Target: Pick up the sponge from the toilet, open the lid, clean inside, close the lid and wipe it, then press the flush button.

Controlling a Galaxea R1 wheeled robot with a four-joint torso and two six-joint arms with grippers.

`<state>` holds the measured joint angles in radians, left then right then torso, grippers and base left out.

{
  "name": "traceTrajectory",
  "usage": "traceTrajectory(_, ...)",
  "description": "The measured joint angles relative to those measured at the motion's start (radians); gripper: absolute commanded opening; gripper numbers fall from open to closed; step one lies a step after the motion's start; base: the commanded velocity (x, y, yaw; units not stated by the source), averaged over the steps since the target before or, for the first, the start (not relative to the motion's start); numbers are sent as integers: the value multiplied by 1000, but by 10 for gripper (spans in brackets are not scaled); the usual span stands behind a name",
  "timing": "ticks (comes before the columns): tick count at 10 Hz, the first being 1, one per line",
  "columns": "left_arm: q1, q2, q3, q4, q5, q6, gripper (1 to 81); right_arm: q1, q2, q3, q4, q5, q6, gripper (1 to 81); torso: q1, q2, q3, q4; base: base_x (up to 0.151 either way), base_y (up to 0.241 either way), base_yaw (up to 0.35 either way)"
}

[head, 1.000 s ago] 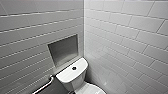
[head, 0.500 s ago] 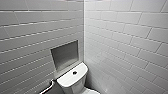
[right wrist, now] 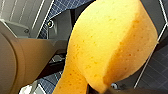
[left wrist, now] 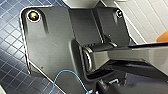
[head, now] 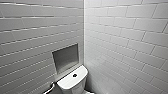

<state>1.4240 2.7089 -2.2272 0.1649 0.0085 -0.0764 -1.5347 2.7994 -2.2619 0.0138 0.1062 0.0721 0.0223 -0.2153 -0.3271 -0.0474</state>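
The orange sponge [right wrist: 110,45] looms large in the right wrist view, pinched at its narrow end by my right gripper [right wrist: 100,89], which is shut on it. An orange sliver of the sponge [left wrist: 163,37] also shows in the left wrist view. In the head view the white toilet tank [head: 68,83] sits low in the tiled corner. The round flush button [head: 75,75] is on top of the tank. My left gripper is shut.
Grey-white tiled walls meet in a corner [head: 84,37] behind the tank. A recessed niche [head: 65,59] is in the left wall, with a chrome rail [head: 50,88] below it. Under both wrists is dark blue tiled floor [left wrist: 10,37].
The whole head view has shifted, so the camera has moved: the toilet now sits lower in the picture and only its tank shows. Both grippers are as before.
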Motion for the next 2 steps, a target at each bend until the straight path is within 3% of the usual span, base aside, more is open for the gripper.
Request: traceTrajectory(2, 11, 62, -105, 0, -6, 0, 10, -1, 34, -25, 0, 0, 0, 10, 0, 0, 0, 0, 0, 0, 0)
